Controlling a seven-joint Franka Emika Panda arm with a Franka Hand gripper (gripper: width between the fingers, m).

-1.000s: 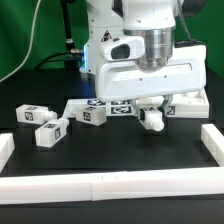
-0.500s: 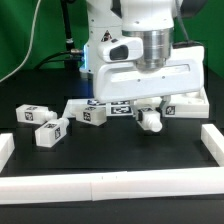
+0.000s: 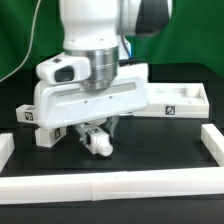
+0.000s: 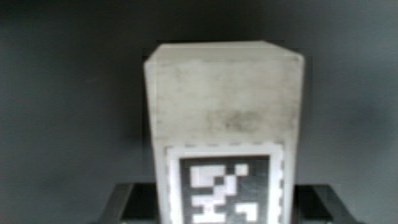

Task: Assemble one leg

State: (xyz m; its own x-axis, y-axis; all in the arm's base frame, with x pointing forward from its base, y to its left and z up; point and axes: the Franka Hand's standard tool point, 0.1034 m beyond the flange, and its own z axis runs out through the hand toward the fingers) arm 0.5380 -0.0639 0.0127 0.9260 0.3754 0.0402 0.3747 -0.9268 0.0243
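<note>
White square-section plastic leg with black marker tag (image 3: 98,146) held in gripper (image 3: 96,134), lower centre-left of exterior view, just above black counter (image 3: 150,160). Gripper seems clamped on leg, long axis roughly level. Flat white tabletop panel (image 3: 180,100) lies right, well apart.

Leg (image 4: 222,100): matt white plastic, faintly grainy. Table (image 3: 165,150): matt black. Arm casing (image 3: 95,25): glossy white plastic.

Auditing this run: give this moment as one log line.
claw: shut on leg | leg: tag faces wrist camera | white panel: exterior view's right, apart from claw
</note>
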